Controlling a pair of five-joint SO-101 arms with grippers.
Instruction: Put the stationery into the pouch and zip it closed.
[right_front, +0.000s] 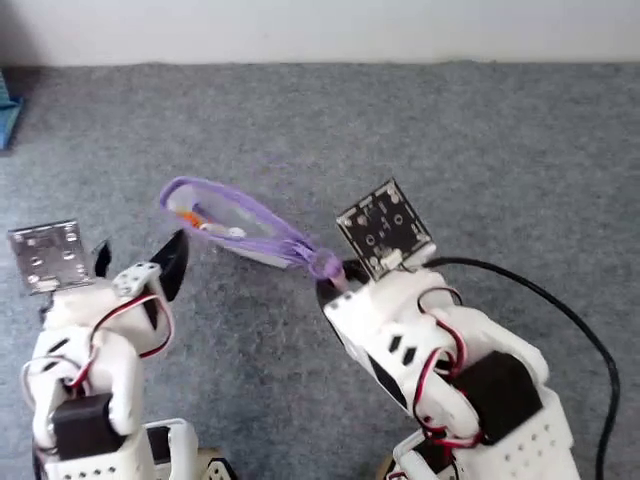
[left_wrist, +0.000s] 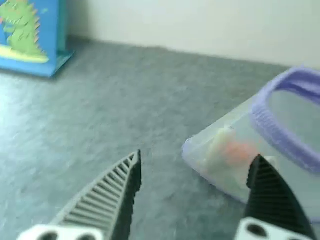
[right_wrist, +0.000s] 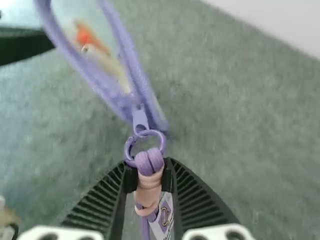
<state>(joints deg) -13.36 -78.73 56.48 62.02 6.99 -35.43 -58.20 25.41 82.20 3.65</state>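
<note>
The pouch (right_front: 262, 242), clear plastic edged with a purple zipper (right_front: 235, 205), is held up over the grey table (right_front: 480, 150) between the 2 arms. Its body is toward the left arm and its slider end is toward the right arm. The zipper gapes in a long loop over most of the pouch, and the slider (right_wrist: 140, 119) sits at the end nearest the right gripper (right_front: 328, 283). The stationery (right_front: 205, 222) is inside the pouch and shows through the plastic as 1 orange piece and at least 1 pale piece. In the right wrist view the right gripper (right_wrist: 149, 172) is pinched narrow on the zipper pull (right_wrist: 148, 161), a purple knot on a pink cord that hangs from the slider's ring. A small tag dangles below the knot between the ribbed fingers (right_wrist: 107, 200). The left gripper (right_front: 140, 260) hangs just beside the other end of the pouch, spread wide with nothing in it. In the left wrist view the left gripper (left_wrist: 192, 195) frames that end of the pouch (left_wrist: 235, 145), and its black finger (left_wrist: 267, 192) overlaps the pouch's corner. I cannot tell whether the finger touches the pouch. A black cable (right_front: 560, 310) loops away from the right arm. A blue box (left_wrist: 30, 35) with a green dinosaur picture stands at the table's far edge against the white wall (left_wrist: 200, 25).
</note>
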